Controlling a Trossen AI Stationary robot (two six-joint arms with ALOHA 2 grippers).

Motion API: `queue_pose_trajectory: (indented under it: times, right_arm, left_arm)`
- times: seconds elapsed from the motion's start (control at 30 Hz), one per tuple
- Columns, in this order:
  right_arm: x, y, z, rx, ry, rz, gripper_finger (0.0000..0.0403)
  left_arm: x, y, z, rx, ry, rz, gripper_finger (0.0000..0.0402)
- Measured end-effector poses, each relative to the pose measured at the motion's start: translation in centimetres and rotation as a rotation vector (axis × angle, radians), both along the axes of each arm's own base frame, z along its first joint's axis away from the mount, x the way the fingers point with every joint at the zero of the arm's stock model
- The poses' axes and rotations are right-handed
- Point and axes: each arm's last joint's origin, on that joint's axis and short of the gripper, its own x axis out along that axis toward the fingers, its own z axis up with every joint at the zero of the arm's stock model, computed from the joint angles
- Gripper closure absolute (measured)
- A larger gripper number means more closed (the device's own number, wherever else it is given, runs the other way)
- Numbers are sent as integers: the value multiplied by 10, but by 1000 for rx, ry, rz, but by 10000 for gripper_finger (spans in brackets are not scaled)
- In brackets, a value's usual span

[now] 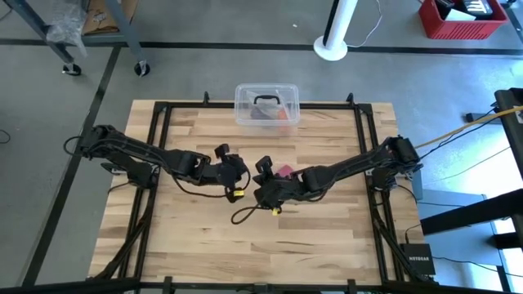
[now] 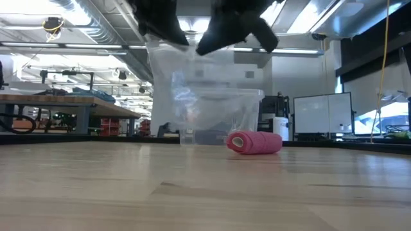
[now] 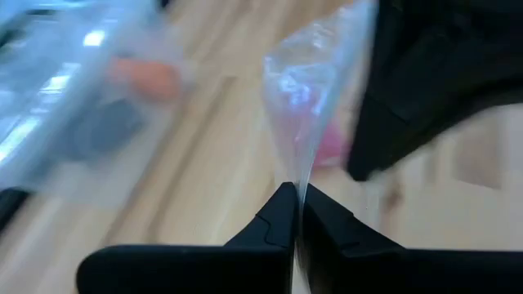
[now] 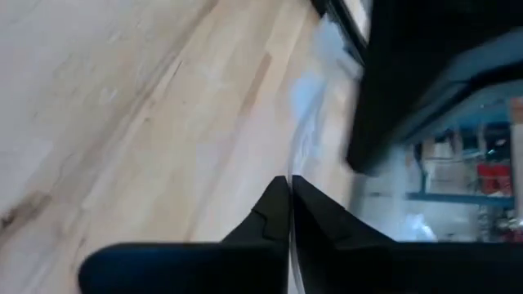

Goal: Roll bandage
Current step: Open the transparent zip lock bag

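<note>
The bandage, a small pink roll, lies on its side on the wooden table; it also shows in the high view, just right of my grippers. A small clear plastic bag hangs above the table at mid-table. My left gripper and my right gripper are both shut on it. They stand close together, the left gripper left of the right gripper. Neither touches the roll. My left gripper pinches a thin edge of the clear bag between its two fingers, slanting down from the table's left. The bag spreads out beyond the fingertips, clear of the table there. My right gripper pinches another edge of the bag between its two fingers, slanting down from the table's right.
A clear plastic box with a black handle stands at the table's far edge, behind the bag. A black frame runs round the work area. Bare wood lies toward the near edge.
</note>
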Motion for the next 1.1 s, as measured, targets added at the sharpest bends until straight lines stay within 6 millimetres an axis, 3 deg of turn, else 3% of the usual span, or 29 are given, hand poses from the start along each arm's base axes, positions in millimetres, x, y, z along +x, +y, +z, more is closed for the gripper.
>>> queue_pose_trajectory:
  times: [0.17,0.3,0.6,0.77,1.1]
  right_arm:
    - [10,4,-20,62,16,10,397]
    - [23,8,-41,111,-7,-15,395]
    - [36,2,-89,243,53,-113,398]
    - [34,2,-95,261,90,-113,398]
    - [27,-4,-105,261,158,-118,398]
  left_arm:
    - [-4,5,0,128,-6,141,399]
    - [-4,4,1,169,-15,156,400]
    - [0,-3,-15,-4,84,29,397]
    - [9,3,-31,5,151,50,397]
    - [14,10,-42,-14,204,66,396]
